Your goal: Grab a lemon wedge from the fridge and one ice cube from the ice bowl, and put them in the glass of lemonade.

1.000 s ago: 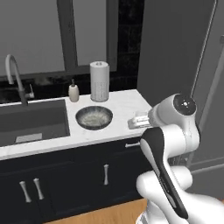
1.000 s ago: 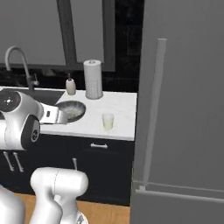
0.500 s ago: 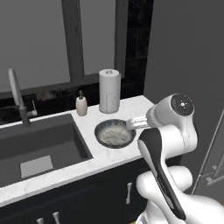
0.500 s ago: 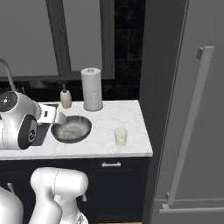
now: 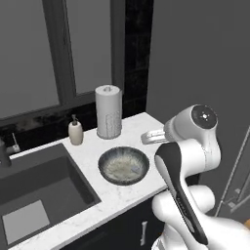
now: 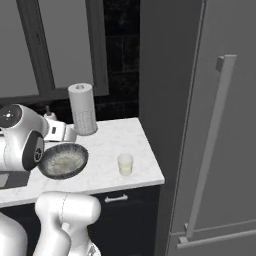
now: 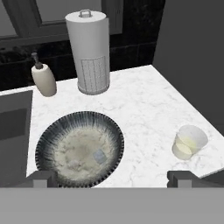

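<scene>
Above the ice bowl (image 7: 79,148), spread fingers (image 7: 43,177)

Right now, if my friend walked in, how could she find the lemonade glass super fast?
Start at the tall grey fridge, then look at the white marble counter beside it. Near the counter's front edge, on the fridge side of the wide dark ice bowl, stands the glass of lemonade. It is the only small clear thing, with pale yellow liquid inside.

I see white marble counter (image 7: 144,105) veined in grey. The ice bowl (image 7: 79,148) is dark grey outside, pale and speckled inside. The glass of lemonade (image 7: 189,142) holds pale yellow liquid. The soap bottle (image 7: 44,80) is beige, the fridge (image 6: 210,125) matte grey.
</scene>
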Controlling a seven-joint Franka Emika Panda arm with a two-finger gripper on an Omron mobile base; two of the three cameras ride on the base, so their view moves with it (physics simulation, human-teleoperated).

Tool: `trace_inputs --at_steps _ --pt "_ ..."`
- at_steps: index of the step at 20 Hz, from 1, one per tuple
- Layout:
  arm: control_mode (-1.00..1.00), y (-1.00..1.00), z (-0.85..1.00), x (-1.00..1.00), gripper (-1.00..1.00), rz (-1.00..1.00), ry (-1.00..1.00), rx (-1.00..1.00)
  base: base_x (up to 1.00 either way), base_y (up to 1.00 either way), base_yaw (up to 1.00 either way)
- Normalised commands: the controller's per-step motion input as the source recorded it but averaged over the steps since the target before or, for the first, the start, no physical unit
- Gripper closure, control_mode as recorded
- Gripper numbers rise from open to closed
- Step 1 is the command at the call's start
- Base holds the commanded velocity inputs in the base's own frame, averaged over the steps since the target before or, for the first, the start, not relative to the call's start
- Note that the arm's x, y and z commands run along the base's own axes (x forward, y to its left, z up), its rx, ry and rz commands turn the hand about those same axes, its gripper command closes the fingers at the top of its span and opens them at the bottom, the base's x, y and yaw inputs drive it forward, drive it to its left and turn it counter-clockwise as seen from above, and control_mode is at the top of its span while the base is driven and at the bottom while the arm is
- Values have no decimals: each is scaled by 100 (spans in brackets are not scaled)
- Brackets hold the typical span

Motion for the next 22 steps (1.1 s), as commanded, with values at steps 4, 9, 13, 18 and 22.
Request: trace_inputs --at_steps 4,9,13,18,22 --pt "100 0 0 0 -100 0 0 0 27 15 -33" --pt "-100 7 -2 6 -100 -3 -1 0 17 21 -24" --pt "-100 36 -16 29 -100 -10 -2 0 0 0 0" --pt "-100 47 -38 25 -100 5 14 0 0 0 0" --pt "-100 2 -24 -3 -100 22 30 0 0 0 0"
